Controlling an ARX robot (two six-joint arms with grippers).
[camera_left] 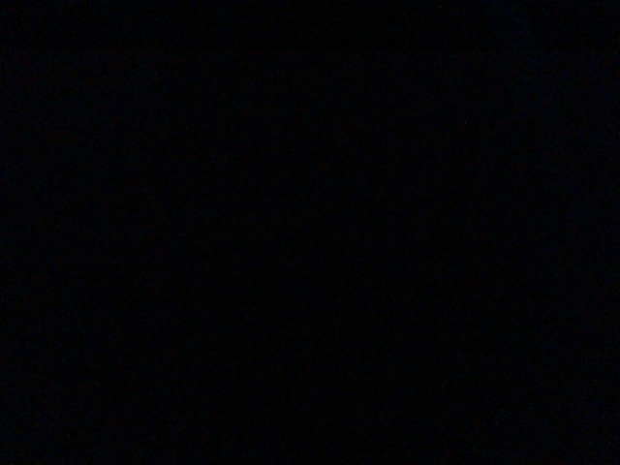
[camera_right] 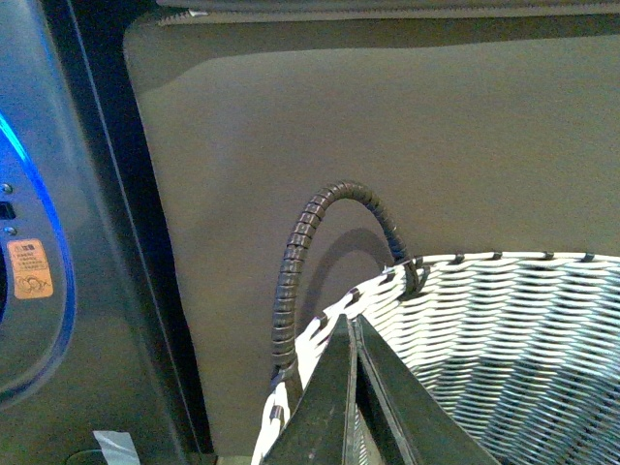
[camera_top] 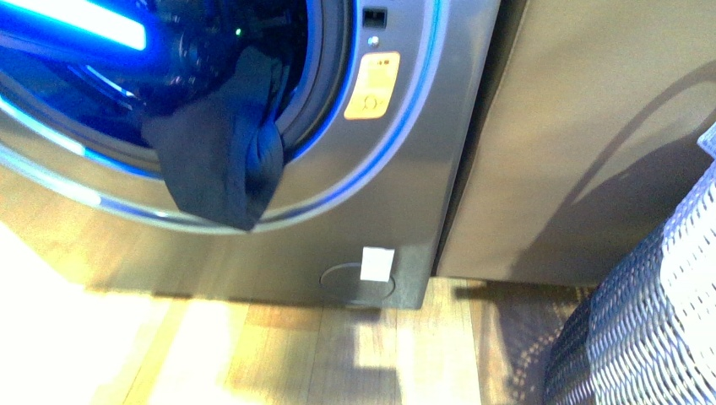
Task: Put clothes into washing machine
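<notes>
The silver-grey washing machine (camera_top: 405,169) fills the left of the front view, its round porthole lit blue. The dark navy clothes (camera_top: 224,143) hang out of the drum opening over the lower rim, partly inside. Only my left arm shows in the front view. The left wrist view is dark and tells nothing. My right gripper (camera_right: 353,325) is shut and empty, its tips together above the rim of a white woven basket (camera_right: 484,329). The washer's side with the orange sticker (camera_right: 29,268) shows in the right wrist view too.
The beige-grey sofa side (camera_top: 608,126) stands right of the washer. The woven basket (camera_top: 650,312) is at the front view's lower right, with a dark wrapped handle (camera_right: 295,252). A white tag (camera_top: 376,263) hangs on the washer's lower panel. Wooden floor (camera_top: 279,354) lies below.
</notes>
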